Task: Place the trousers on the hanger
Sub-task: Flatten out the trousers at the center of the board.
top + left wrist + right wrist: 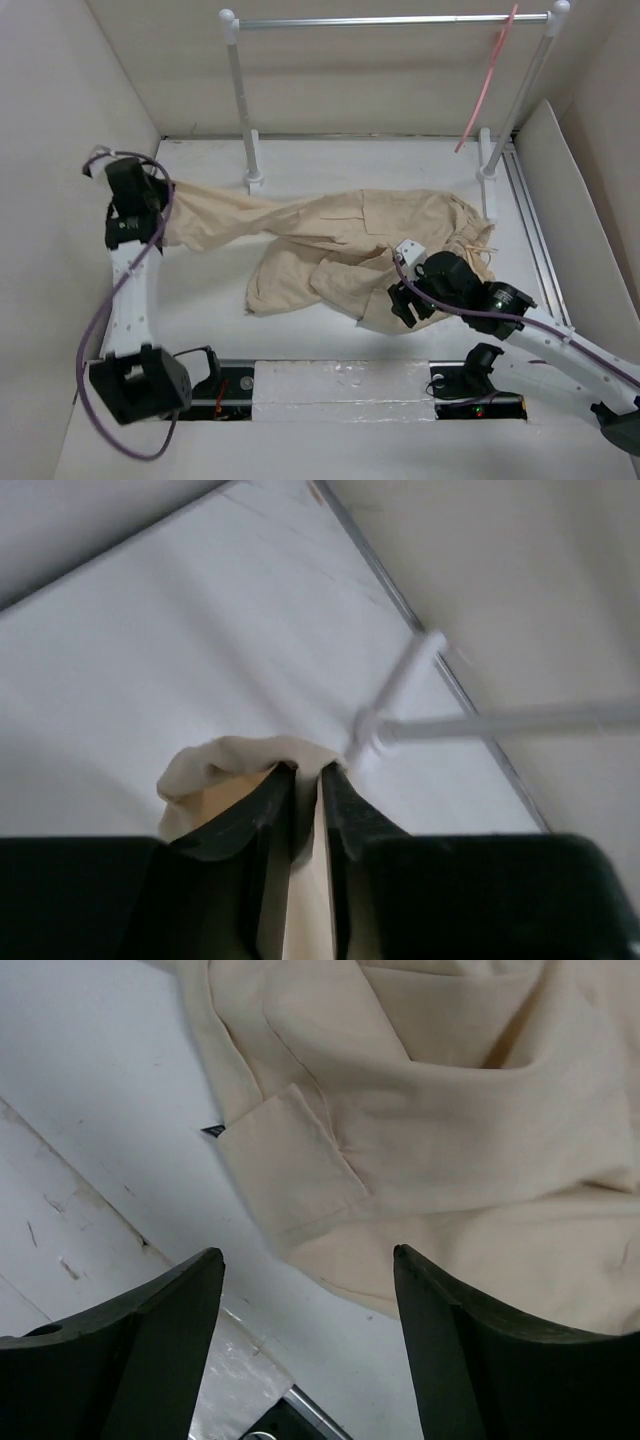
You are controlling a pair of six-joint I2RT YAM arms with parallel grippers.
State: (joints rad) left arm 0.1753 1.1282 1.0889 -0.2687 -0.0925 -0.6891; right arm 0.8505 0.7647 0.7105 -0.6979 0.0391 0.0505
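Observation:
The beige trousers (340, 250) lie crumpled across the middle of the white table, one leg stretched out to the left. My left gripper (150, 215) is shut on the end of that leg, and in the left wrist view cloth (235, 765) bunches over the fingertips of the gripper (307, 772). My right gripper (402, 305) is open and empty, just above the trousers' near edge. The right wrist view shows the gripper (308, 1256) wide apart over the patch pocket (290, 1155). The salmon-pink hanger (487, 80) hangs from the rail at the back right.
The clothes rail (390, 20) with white posts (243, 100) stands at the back of the table; it also shows in the left wrist view (480, 723). White walls enclose the table on the left, back and right. A metal strip (340, 385) runs along the near edge.

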